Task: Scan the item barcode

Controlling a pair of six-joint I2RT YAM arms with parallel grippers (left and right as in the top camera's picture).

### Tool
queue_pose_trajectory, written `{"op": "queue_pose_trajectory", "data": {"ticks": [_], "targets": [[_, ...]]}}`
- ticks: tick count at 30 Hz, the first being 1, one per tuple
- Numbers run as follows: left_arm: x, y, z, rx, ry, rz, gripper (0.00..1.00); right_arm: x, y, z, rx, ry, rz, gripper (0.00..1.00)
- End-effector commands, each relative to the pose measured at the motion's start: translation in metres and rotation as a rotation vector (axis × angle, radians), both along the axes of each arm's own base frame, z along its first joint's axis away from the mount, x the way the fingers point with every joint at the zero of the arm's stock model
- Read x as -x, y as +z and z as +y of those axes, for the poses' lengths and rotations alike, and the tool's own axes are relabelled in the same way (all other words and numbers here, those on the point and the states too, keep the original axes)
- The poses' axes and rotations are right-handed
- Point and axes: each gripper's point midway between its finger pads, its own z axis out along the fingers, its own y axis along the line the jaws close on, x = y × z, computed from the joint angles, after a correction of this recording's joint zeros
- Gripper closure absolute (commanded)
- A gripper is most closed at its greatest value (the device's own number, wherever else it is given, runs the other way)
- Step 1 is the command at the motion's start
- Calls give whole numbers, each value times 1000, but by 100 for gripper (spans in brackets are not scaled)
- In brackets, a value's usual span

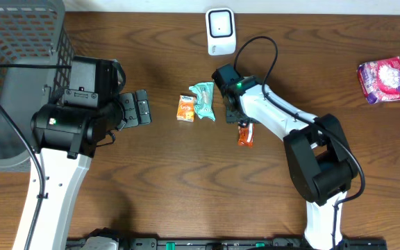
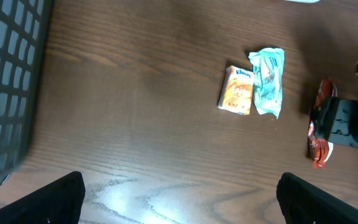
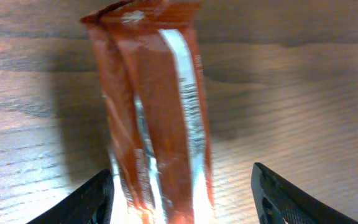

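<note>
An orange-red snack packet point(image 3: 160, 112) lies on the wooden table, its near end between the fingers of my right gripper point(image 3: 182, 199). The jaws are open, with a clear gap between the packet and the right finger point(image 3: 291, 199). From overhead, the packet point(image 1: 245, 133) shows just on the near side of the right gripper point(image 1: 242, 123). The white scanner point(image 1: 221, 31) stands at the table's far edge. My left gripper point(image 1: 142, 107) hangs wide open over bare wood, holding nothing, as the left wrist view also shows point(image 2: 179, 199).
A small orange Kleenex pack point(image 1: 185, 108) and a teal wrapper point(image 1: 203, 101) lie side by side, left of the right gripper. A purple packet point(image 1: 385, 80) sits at the far right. A dark mesh basket point(image 1: 19, 69) fills the left end.
</note>
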Motion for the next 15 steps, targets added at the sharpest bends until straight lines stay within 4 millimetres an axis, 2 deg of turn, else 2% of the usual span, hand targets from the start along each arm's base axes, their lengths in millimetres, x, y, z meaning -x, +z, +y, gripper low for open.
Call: {"op": "queue_pose_trajectory", "data": {"ticks": [1, 5, 15], "targets": [[0, -1, 3, -15, 3, 3, 2, -22, 30, 2, 36, 16, -73, 33], [0, -1, 3, -15, 3, 3, 2, -29, 43, 8, 26, 27, -94, 34], [0, -1, 3, -15, 3, 3, 2, -37, 43, 15, 3, 28, -131, 39]]}}
